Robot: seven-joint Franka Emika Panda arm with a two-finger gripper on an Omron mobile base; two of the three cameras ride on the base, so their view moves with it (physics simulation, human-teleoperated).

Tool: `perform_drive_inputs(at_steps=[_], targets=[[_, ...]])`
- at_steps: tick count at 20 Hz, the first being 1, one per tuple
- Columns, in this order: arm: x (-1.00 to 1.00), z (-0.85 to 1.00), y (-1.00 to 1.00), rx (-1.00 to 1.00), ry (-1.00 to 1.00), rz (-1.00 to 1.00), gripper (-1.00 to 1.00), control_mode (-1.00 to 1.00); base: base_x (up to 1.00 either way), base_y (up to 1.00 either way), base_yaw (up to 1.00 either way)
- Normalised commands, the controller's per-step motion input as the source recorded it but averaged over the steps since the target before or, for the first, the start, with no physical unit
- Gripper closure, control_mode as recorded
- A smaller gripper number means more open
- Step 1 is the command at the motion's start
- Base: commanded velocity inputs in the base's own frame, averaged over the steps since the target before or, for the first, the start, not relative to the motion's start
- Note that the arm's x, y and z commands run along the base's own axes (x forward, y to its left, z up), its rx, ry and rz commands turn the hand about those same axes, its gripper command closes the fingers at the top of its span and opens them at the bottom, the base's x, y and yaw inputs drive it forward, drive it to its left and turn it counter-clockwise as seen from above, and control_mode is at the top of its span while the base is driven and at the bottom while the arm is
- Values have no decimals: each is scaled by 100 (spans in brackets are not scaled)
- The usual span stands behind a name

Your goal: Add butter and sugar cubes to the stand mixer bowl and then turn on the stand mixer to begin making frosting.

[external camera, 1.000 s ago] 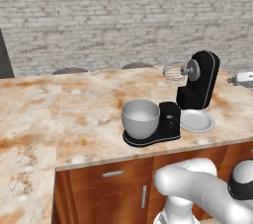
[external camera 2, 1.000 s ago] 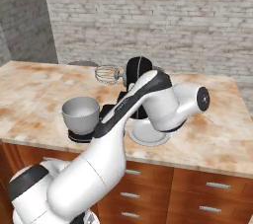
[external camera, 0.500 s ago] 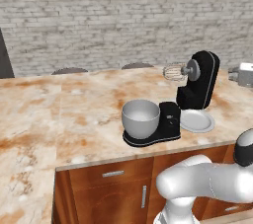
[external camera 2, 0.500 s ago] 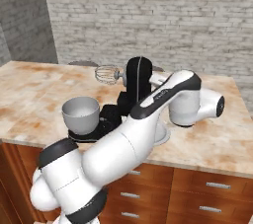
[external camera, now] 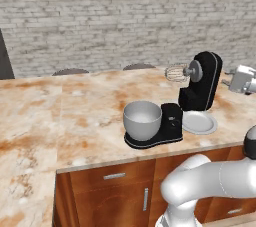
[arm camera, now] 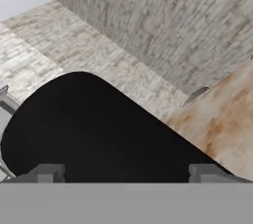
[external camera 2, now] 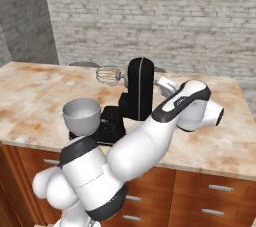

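Gripper (arm camera: 126, 171) first: from the hand camera I see its two grey tips spread wide with nothing between them, close against the rounded black head of the stand mixer (arm camera: 94, 129), which fills the lower middle; brick wall and a strip of marble counter (arm camera: 232, 114) lie beyond it.

From the left base camera, I count one stand mixer (external camera: 200, 83) on the counter (external camera: 75, 116), one stand mixer bowl (external camera: 142, 119) seated on the mixer's flat base, and one white plate (external camera: 200, 122) touching the base on the side away from the bowl. My arm bends low in front of the cabinets, and the hand's end shows beyond the mixer's head, at the picture's right edge. I cannot find the butter or any sugar cubes.

From the right base camera, the arm sweeps up from the lower left, elbow bent, and the wrist reaches in behind the mixer's (external camera 2: 140, 88) upright column. One bowl (external camera 2: 81, 116) sits apart from one wire whisk (external camera 2: 106, 75).
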Motion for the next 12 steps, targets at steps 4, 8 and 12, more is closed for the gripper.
perform_drive_inputs(at_steps=[4, 8, 12], targets=[[34, -7, 66, 3, 0, 0, -100, -100, 0, 0, 0], [18, 0, 61, 1, 0, 0, -100, -100, 0, 0, 0], [1, 0, 95, -1, -1, 0, -100, -100, 0, 0, 0]])
